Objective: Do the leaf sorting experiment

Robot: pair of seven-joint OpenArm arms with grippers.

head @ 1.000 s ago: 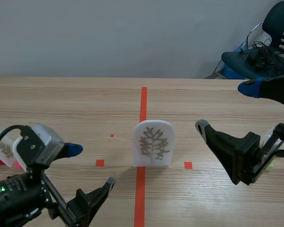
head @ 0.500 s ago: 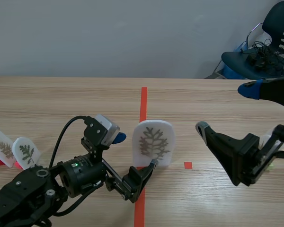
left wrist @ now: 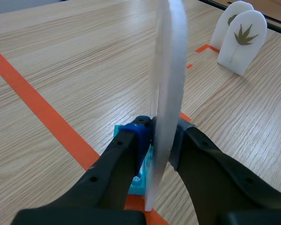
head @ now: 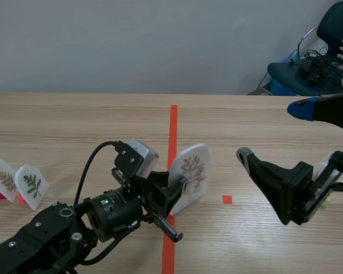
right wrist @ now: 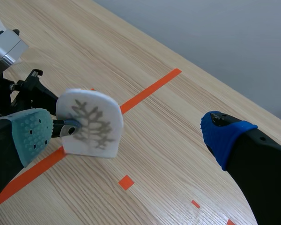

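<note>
1. Card (head: 191, 171) of white plastic, round at the top and printed with a grey branching leaf, is sitting near the middle of the counter (head: 74, 125), just beside the orange tape line (head: 173, 123).
2. The left end effector (head: 180, 185) is clamping this card by its left edge, one finger pressing on each flat face.
3. In the left wrist view the card is showing edge-on, rising straight up from between the two fingers.
4. In the scene view the card is leaning to one side, with its leaf face turning toward the right arm.
5. Whether its lower edge is touching the counter cannot be told.
6. The right end effector (head: 271, 130) is hanging above the right part of the counter with its fingers spread wide and gripping nothing.
7. It is keeping well apart from the card.
8. Two smaller white cards, one with a long fern leaf (head: 1, 176) and one with a short dark leaf (head: 32, 186), are standing side by side at the left part of the counter.
9. In the left wrist view another upright card, with a leaf of pointed fingers (left wrist: 243, 42), is standing ahead of the left end effector, and a further white card (left wrist: 229, 21) is standing just behind it.
10. A dark blue chair (head: 326, 51) with cables on its seat is standing beyond the far right corner of the counter.
</note>
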